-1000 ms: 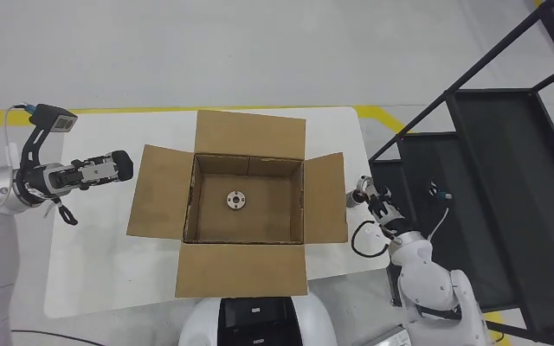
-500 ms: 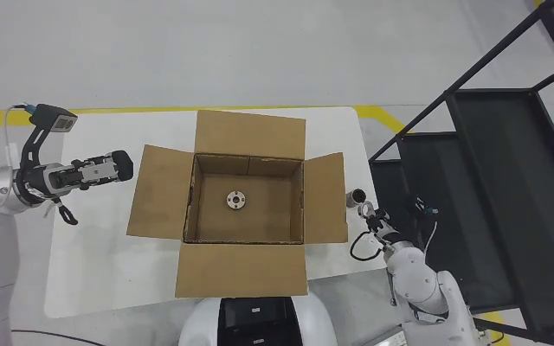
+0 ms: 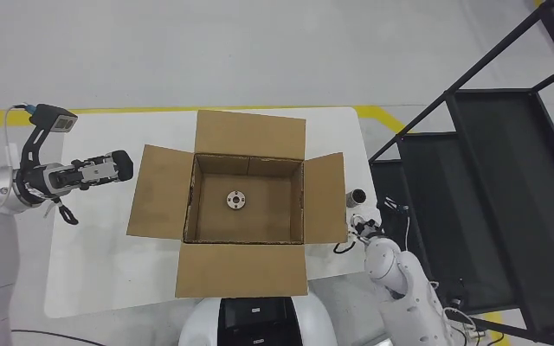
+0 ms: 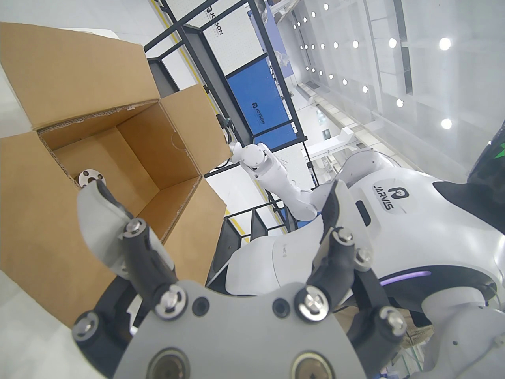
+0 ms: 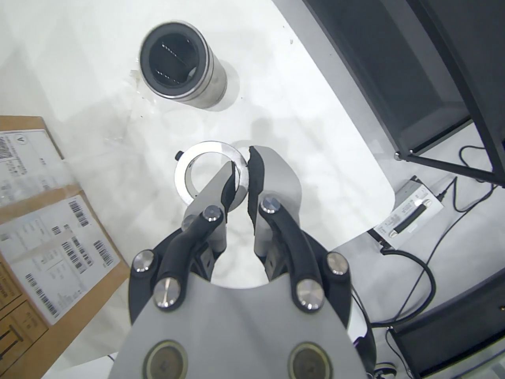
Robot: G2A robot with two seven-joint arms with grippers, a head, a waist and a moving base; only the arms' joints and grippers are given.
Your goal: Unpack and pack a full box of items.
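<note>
An open cardboard box (image 3: 247, 151) stands mid-table with a small round metal flange (image 3: 234, 201) on its floor; the left wrist view shows the box (image 4: 130, 147) and flange (image 4: 90, 178) too. My left gripper (image 3: 117, 166) hovers open over the table left of the box, its fingers (image 4: 98, 207) spread with nothing between them. My right gripper (image 5: 241, 175) is at the table's right edge beside the box flap, shut on the rim of a flat metal ring (image 5: 197, 177) low over the table. A steel cylinder (image 5: 181, 66) stands upright just beyond it (image 3: 355, 198).
The box's side flap (image 5: 47, 214) with printed labels lies close to my right gripper. A dark metal rack (image 3: 467, 182) stands right of the table. A small grey device with cables (image 5: 410, 207) lies on the floor below the table edge.
My right arm has come down beside the steel cylinder, leaving the cylinder standing. The left arm has not moved.
</note>
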